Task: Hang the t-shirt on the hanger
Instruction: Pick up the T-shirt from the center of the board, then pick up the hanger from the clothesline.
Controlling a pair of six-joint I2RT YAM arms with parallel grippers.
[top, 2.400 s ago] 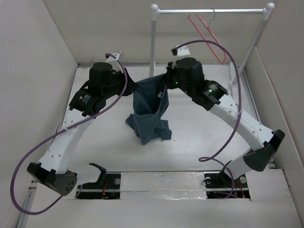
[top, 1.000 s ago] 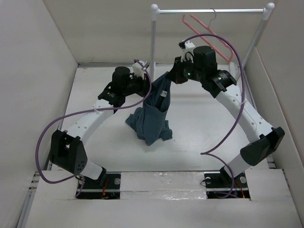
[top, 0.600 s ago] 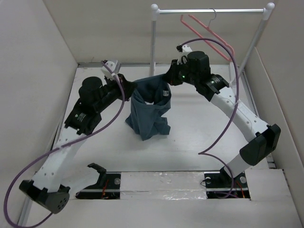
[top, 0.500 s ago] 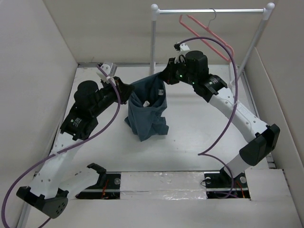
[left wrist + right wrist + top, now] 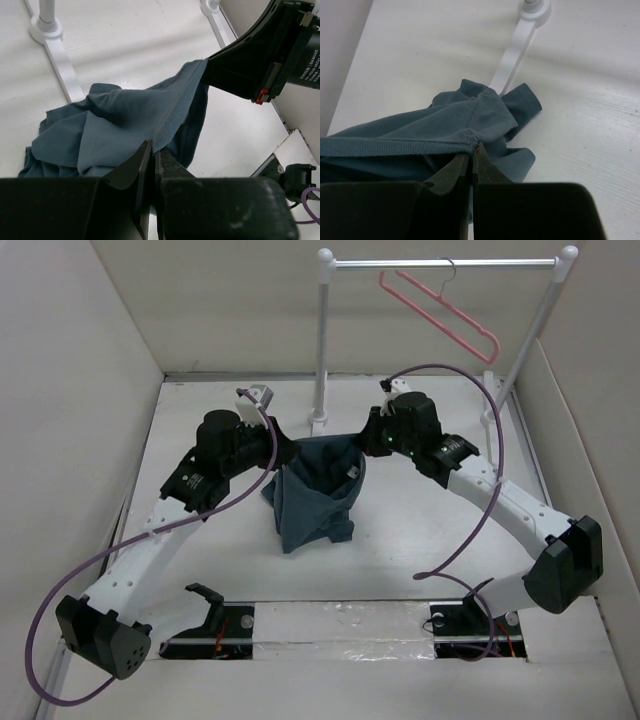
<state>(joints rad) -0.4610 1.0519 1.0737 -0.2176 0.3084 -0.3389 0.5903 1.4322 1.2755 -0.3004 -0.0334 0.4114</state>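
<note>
A blue-grey t-shirt (image 5: 312, 498) hangs bunched between my two grippers above the white table, its lower part resting on the surface. My left gripper (image 5: 283, 452) is shut on the ribbed collar edge (image 5: 172, 127); its tips (image 5: 152, 150) pinch the fabric. My right gripper (image 5: 366, 445) is shut on the other end of the same collar (image 5: 395, 146), tips (image 5: 471, 159) closed on the seam. The collar is stretched taut between them. The salmon-pink hanger (image 5: 440, 313) hangs by its metal hook from the rack bar at the back, apart from the shirt.
A white clothes rack (image 5: 323, 340) stands at the back, its metal bar (image 5: 440, 262) across the top and its foot (image 5: 59, 55) just behind the shirt. White walls enclose the table on the left, right and rear.
Both grippers have come lower and nearer the table's middle with the collar held. The left arm has swung back in from the left. The hanger hangs at about the same place on the bar.
</note>
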